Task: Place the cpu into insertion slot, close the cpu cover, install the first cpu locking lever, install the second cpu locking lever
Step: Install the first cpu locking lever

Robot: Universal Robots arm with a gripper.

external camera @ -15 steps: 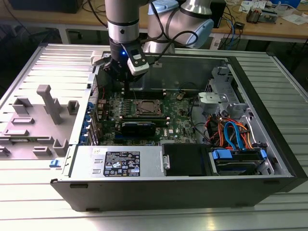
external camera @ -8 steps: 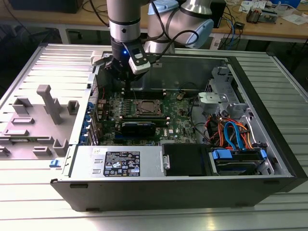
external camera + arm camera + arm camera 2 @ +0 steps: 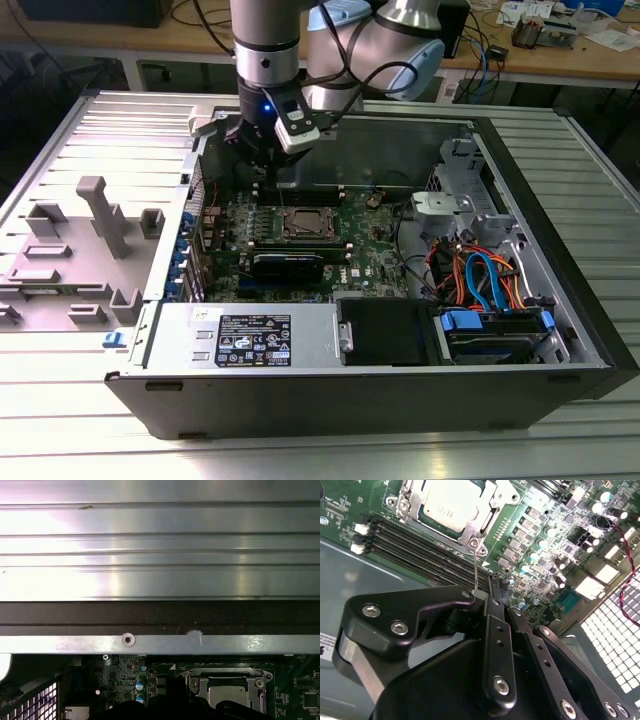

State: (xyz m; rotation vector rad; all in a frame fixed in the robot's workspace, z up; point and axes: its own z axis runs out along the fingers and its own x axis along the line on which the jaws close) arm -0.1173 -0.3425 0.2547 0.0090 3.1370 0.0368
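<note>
Evidently the placing of the cpu (image 3: 451, 502) is done. Its silvery top is seen lying flat within the insertion slot (image 3: 437, 526), and the cpu cover (image 3: 496, 502) is folded down around it, so that the chip shows through the central cut-out. The same closed arrangement is seen in the first wrist view. The step in hand is therefore judged to be one of the locking levers, though which of the two cannot be told.

In the second wrist view the gripper (image 3: 490, 592) is held low over the green motherboard (image 3: 555, 550), and its fingers are drawn together with no gap to be seen between them. A thin wire locking lever (image 3: 476, 572) runs from the corner of the cover, across the long black memory slots (image 3: 420, 550), to the fingertips, where its end meets them. Whether that end is pinched between the fingers or merely pressed by them cannot be made out. In the exterior view the tool is seen lowered into the open computer case (image 3: 380, 390), close beside the socket.

The lever is judged not yet latched, since it stands away from the socket and does not lie along its side. For this step to be counted as finished, the wire would have to be swung down flat and caught under its retaining hook. A steady, guided push is called for, as so thin and springy a rod could easily slip off the fingertips
</note>
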